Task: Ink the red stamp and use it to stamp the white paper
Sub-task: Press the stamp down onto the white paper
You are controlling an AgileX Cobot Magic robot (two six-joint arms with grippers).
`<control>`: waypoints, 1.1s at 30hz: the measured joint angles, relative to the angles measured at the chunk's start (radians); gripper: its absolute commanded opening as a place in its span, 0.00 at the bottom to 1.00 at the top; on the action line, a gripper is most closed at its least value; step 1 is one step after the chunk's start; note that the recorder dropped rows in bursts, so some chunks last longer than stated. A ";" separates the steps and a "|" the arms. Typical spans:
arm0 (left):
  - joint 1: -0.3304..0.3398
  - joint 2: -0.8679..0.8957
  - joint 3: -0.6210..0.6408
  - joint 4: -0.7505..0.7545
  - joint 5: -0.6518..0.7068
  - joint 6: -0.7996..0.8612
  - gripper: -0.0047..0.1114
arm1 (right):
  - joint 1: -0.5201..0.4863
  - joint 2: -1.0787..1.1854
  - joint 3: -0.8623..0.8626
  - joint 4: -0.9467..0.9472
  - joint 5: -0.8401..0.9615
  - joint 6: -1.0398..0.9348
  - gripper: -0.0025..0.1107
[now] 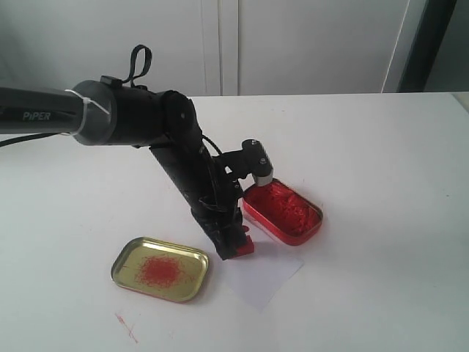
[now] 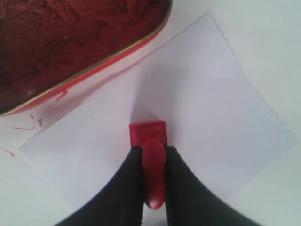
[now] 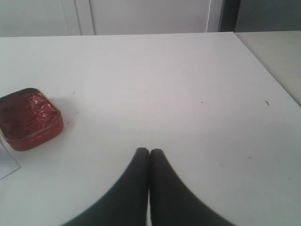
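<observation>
Clamping the red stamp [image 2: 147, 135], left fingers [image 2: 124, 190] hold it on the white paper [image 2: 202, 94]; right fingers [image 3: 136, 186] touch.

Inventory: 1 red stamp [image 2: 147, 132], 1 white paper [image 2: 202, 94], 1 red ink tin [image 1: 267, 226], 1 gold lid [image 1: 187, 258] with 1 red smudge patch. 1 counter [image 1: 381, 147] under all of it. Grippers: 2 total, left gripper [image 2: 154, 150] and right gripper [image 3: 149, 153], 2 jaws each. 1 arm [image 1: 124, 114] in the exterior view.

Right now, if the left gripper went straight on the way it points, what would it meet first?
The white paper. The left gripper is shut on the red stamp, whose base faces the sheet, so the stamp would land on it first. It may already be touching; depth is unclear.
</observation>
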 measured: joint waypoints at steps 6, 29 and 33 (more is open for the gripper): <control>0.001 0.015 -0.007 -0.006 0.010 0.000 0.04 | 0.000 0.000 0.000 0.000 0.000 0.000 0.02; 0.001 0.015 -0.007 -0.006 0.010 0.000 0.04 | 0.000 0.000 0.000 0.000 0.000 0.000 0.02; 0.001 0.015 -0.007 -0.006 0.010 0.000 0.04 | 0.000 0.000 0.000 0.000 0.000 0.000 0.02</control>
